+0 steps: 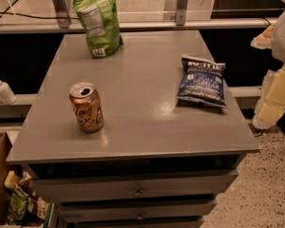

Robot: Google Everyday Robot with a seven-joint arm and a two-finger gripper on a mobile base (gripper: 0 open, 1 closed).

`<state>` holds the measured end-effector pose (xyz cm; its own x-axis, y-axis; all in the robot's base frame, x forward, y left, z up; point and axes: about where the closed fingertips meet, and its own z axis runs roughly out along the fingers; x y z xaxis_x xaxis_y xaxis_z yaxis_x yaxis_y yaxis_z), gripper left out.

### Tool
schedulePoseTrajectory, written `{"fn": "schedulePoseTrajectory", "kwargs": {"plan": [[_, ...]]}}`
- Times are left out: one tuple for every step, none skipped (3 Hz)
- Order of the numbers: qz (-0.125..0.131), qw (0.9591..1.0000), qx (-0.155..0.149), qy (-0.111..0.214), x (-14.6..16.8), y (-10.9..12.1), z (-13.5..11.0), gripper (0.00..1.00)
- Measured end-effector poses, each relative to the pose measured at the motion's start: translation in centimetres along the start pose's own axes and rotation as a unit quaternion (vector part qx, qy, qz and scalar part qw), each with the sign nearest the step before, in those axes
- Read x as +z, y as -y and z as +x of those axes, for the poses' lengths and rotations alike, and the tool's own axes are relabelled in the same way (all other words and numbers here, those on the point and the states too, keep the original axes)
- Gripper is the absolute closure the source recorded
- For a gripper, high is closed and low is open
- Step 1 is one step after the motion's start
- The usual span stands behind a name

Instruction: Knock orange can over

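Observation:
The orange can [86, 107] stands upright on the front left part of the grey cabinet top [142, 122]. It is copper-orange with dark cursive lettering and an opened silver top. My gripper [271, 101] is at the right edge of the view, beyond the cabinet's right side and well apart from the can. It is pale cream and partly cut off by the frame.
A blue chip bag [202, 81] lies flat at the right. A green snack bag [98, 20] stands at the back left edge. A white pump bottle [2, 88] sits on a ledge at left. Drawers [137, 190] are below the top, and boxes of goods [19, 203] sit on the floor at lower left.

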<state>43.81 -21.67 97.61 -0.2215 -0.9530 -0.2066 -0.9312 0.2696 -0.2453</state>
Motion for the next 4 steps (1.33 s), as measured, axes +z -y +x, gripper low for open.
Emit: {"fn": "schedulePoseTrajectory", "kwargs": {"plan": [[0.0, 1.0, 0.0, 0.0, 0.0, 0.0, 0.0, 0.0], [-0.011, 0.9991, 0.013, 0.039, 0.7, -0.3, -0.6, 0.0], [-0.049, 0.99, 0.04, 0.126, 3.0, -1.8, -2.8, 0.0], [-0.078, 0.9735, 0.043, 0.211, 4.6, -3.6, -6.0, 0.0]]}}
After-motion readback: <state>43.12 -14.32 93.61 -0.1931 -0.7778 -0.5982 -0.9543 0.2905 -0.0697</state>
